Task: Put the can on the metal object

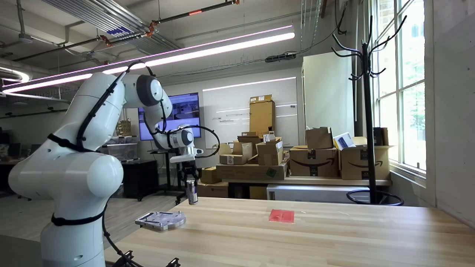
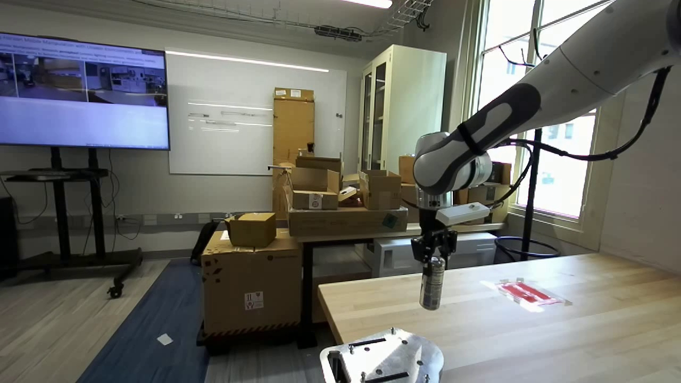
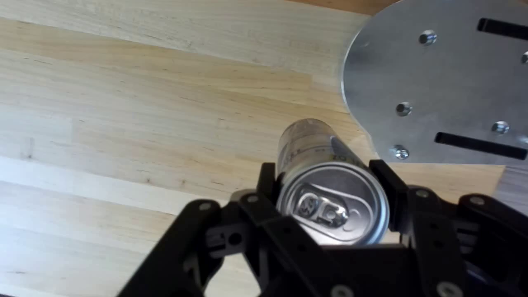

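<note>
The can (image 1: 192, 192) is a slim grey-silver cylinder, also seen in an exterior view (image 2: 432, 284). My gripper (image 2: 434, 254) points down and is shut on the can near its top. In the wrist view, the can's lid and pull tab (image 3: 330, 208) show between the two black fingers of the gripper (image 3: 326, 183). The can hangs slightly tilted, seemingly above the table. The metal object (image 1: 161, 220) is a flat silvery plate with slots and bolts, also in an exterior view (image 2: 393, 354). In the wrist view it lies up and right of the can (image 3: 449, 82), apart from it.
The wooden table (image 1: 315, 241) carries a flat red item (image 1: 281, 216), also in an exterior view (image 2: 526, 292). The metal object is near a table edge. Cardboard boxes (image 1: 313, 161) stand on a bench behind, and a black coat rack (image 1: 369, 122) stands near the window.
</note>
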You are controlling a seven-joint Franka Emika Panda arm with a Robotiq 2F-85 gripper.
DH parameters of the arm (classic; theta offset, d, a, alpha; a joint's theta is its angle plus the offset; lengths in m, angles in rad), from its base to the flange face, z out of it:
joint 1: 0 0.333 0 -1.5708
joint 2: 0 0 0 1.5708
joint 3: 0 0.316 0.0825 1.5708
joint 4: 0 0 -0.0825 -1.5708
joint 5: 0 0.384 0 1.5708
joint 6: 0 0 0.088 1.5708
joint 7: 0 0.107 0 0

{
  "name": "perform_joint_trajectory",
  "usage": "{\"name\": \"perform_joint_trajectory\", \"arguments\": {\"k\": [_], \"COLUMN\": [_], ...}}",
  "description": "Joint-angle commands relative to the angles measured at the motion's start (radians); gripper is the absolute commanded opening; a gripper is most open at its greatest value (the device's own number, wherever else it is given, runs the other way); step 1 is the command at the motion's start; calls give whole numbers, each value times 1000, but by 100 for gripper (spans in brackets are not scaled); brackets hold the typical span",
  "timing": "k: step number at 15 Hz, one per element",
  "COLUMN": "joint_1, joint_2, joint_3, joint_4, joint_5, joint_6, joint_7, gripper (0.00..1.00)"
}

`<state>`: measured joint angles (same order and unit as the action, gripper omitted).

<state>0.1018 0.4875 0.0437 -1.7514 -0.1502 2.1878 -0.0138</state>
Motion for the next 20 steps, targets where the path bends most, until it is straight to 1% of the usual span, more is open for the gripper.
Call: {"name": "perform_joint_trajectory", "arguments": {"k": [1,5,10,14,20], "joint_1": [41,104,159,171,164], "joint_2": [-96,-81,-34,-7,43], "joint_3": [44,93,119,116,105], "joint_4": [-121,-158,-137,-112,-66], "joint_5": [10,4,2,0,6], "joint_6": [25,33,21,26,33], "joint_7": [0,9,9,6,5], "gripper": [34,34,34,34,34]}}
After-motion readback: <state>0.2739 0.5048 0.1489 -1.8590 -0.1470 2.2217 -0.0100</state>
